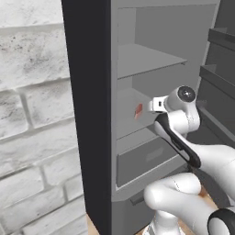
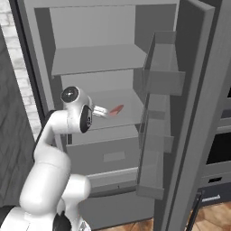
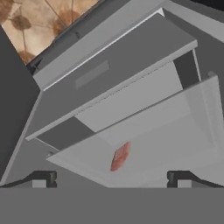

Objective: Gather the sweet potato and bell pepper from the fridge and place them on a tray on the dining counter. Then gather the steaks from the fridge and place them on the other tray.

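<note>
reaching into the open fridge [image 2: 113, 58], gripper [image 3: 111, 178] jaws spread wide, nothing held; red steak [image 3: 120, 156] lies on shelf just ahead between fingertips.

Fridge [image 2: 113, 58] stands open, door [image 2: 189, 113] swung out to the right, brick wall [image 1: 32, 114] to its left. Inside, an upper shelf [image 2: 97, 58] is set above a middle shelf [image 2: 113, 108], with a drawer [image 2: 108, 155] below. A steak [image 3: 120, 156] lies flat on the middle shelf, near its centre. Door bins [image 2: 160, 76] are stacked on the door's inner face. The gripper [image 3: 111, 178] is placed before the middle shelf, steak ahead between the fingertip lines, apart from them.
</note>
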